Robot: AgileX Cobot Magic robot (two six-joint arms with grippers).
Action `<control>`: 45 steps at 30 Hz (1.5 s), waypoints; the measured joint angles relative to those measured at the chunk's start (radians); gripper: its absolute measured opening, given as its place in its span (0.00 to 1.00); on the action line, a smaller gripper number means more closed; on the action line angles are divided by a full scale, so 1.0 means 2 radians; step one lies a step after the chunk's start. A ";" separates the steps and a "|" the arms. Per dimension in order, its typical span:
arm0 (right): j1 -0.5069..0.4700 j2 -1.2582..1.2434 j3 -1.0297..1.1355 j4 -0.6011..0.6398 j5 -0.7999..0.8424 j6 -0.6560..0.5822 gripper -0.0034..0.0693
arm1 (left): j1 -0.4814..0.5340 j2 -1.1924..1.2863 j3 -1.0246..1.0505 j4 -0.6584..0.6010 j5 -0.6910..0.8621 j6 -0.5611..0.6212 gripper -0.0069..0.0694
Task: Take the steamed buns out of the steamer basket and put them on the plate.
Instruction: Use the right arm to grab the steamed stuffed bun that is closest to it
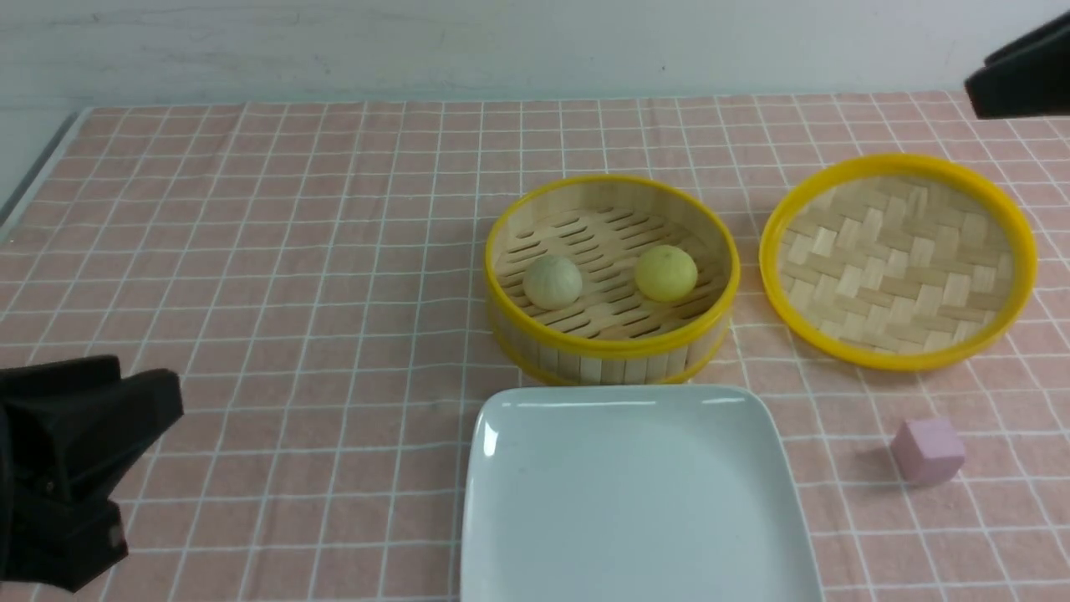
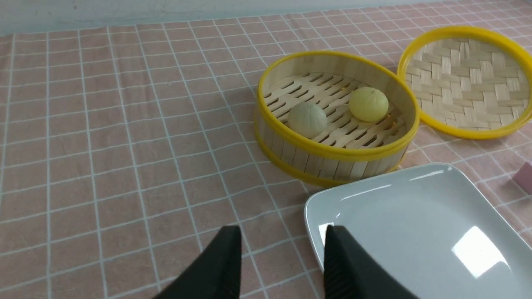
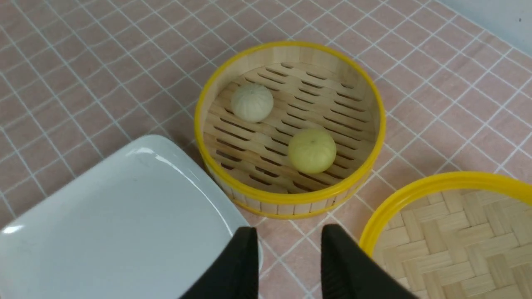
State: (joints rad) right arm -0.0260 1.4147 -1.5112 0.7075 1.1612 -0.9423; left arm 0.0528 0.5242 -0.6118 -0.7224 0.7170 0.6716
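Presently, the yellow bun (image 1: 666, 272) and beige bun (image 1: 552, 281) are shown inside the steamer basket (image 1: 610, 359) beside the plate (image 1: 635, 502); left fingers (image 2: 226, 270) and right fingers (image 3: 247, 265) are parted, empty; each bun is best pinched gently from above.
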 joint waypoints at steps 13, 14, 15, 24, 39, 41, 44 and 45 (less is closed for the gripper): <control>0.128 0.216 -0.118 -0.125 -0.054 0.081 0.57 | 0.000 0.020 0.000 -0.035 0.040 0.035 0.50; 0.134 0.232 -0.123 -0.134 -0.063 0.087 0.61 | 0.000 0.020 0.000 -0.035 0.043 0.035 0.50; 0.139 0.247 -0.128 -0.142 -0.068 0.089 0.62 | 0.000 0.020 0.000 -0.035 0.045 0.035 0.50; 0.162 0.321 -0.157 -0.151 -0.093 0.092 0.63 | 0.000 0.021 -0.001 -0.034 0.043 0.035 0.50; 0.170 0.385 -0.161 -0.166 -0.169 0.092 0.61 | 0.000 0.022 -0.001 -0.027 0.043 0.035 0.50; 0.170 0.389 -0.161 -0.166 -0.169 0.092 0.56 | 0.000 0.022 -0.001 -0.026 0.043 0.035 0.50; 0.170 0.390 -0.162 -0.169 -0.173 0.092 0.39 | 0.000 0.022 -0.001 -0.025 0.043 0.035 0.50; 0.170 0.390 -0.163 -0.172 -0.175 0.092 0.29 | 0.000 0.022 -0.001 -0.025 0.043 0.035 0.50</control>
State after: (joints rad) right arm 0.3130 2.1940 -1.8382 0.3645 0.8119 -0.7590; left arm 0.0528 0.5676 -0.6139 -0.7716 0.8024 0.7425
